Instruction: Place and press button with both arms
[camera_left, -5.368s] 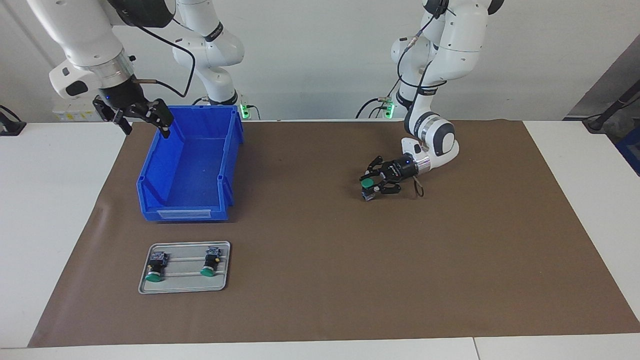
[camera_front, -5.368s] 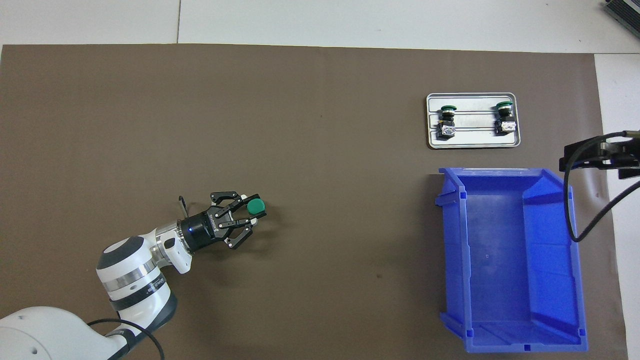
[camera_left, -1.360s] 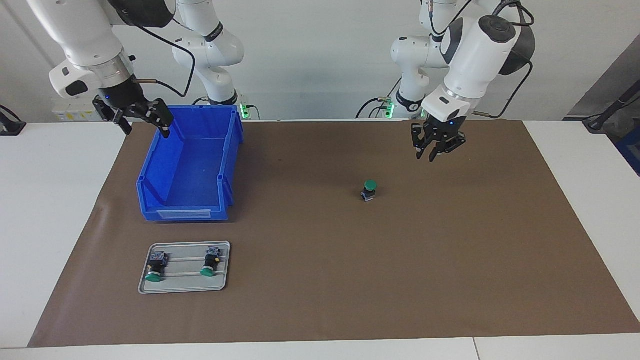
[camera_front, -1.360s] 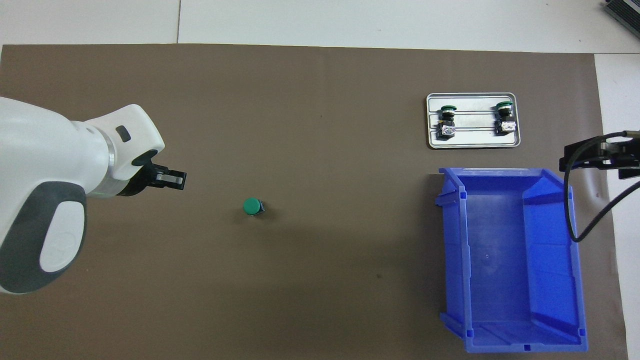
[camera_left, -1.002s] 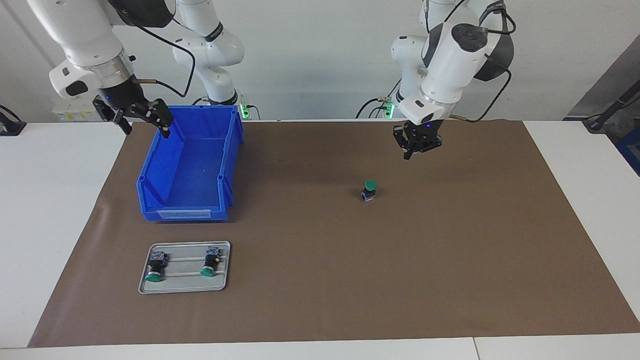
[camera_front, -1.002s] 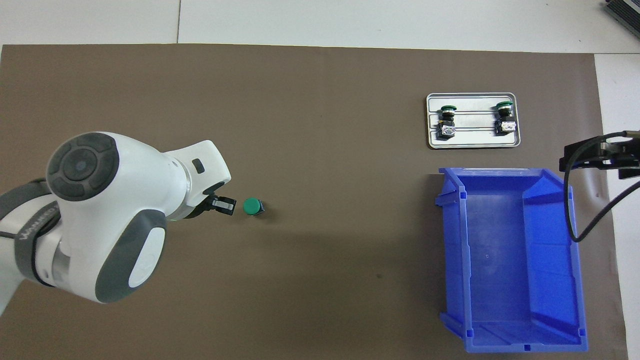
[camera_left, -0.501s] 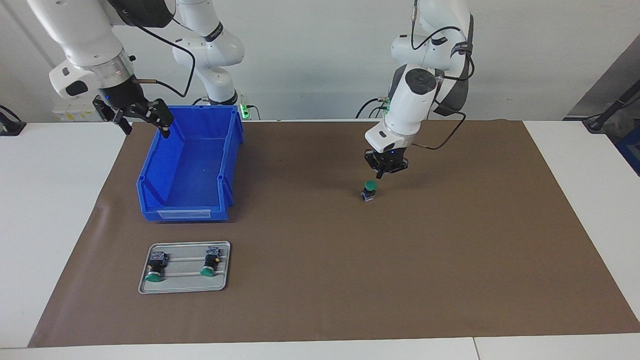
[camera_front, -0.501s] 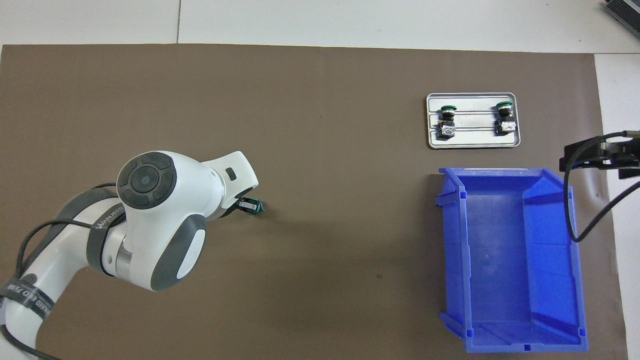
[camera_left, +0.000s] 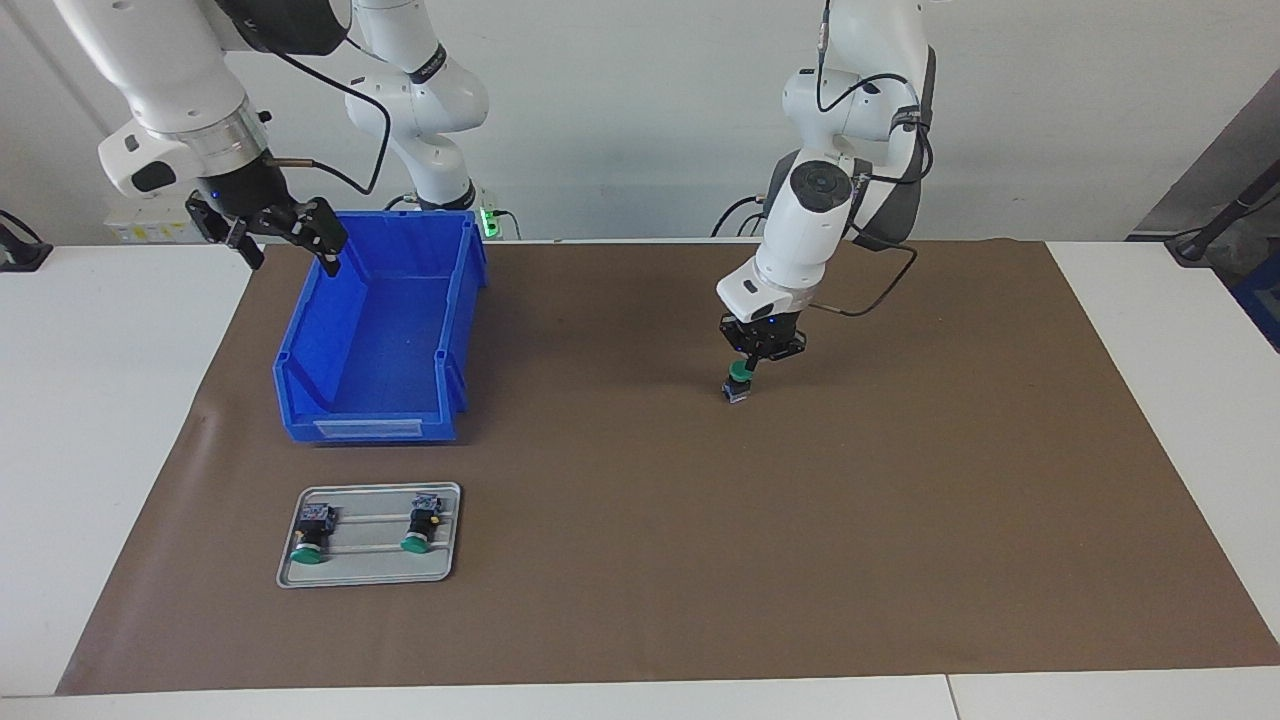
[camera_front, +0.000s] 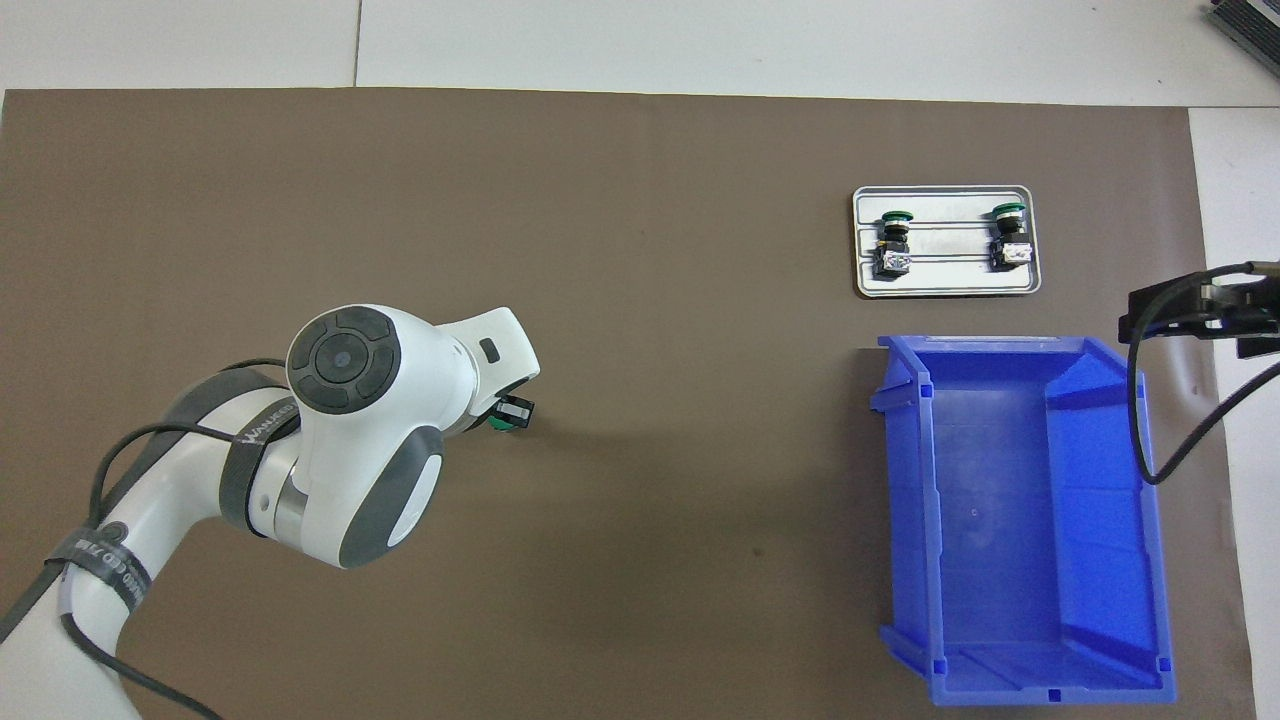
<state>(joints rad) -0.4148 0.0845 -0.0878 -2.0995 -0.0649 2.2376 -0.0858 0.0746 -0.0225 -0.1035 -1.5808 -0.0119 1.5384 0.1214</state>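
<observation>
Button (camera_left: 739, 377) stands on the brown mat, right of centre in the facing view, left of centre in the overhead view. Green cap up, grey block on the mat: long axis vertical, cap facing the ceiling.

Left claw (camera_left: 757, 358) points down, tips at the cap, seemingly touching it. Fingers look drawn together with nothing between them; cannot tell this for certain.

Step in hand, as I read it: the press. Do it straight down along the button's axis, centred on the cap. An off-centre push would likely tip the unheld body. Go slow, then lift straight up.

Right claw (camera_left: 268, 228) waits, raised at the upper left of the facing view beside the blue bin (camera_left: 378, 330), fingers spread, holding nothing.

Two more buttons lie flat on the grey tray (camera_left: 368, 570), lower left, caps toward the frame's bottom edge.
</observation>
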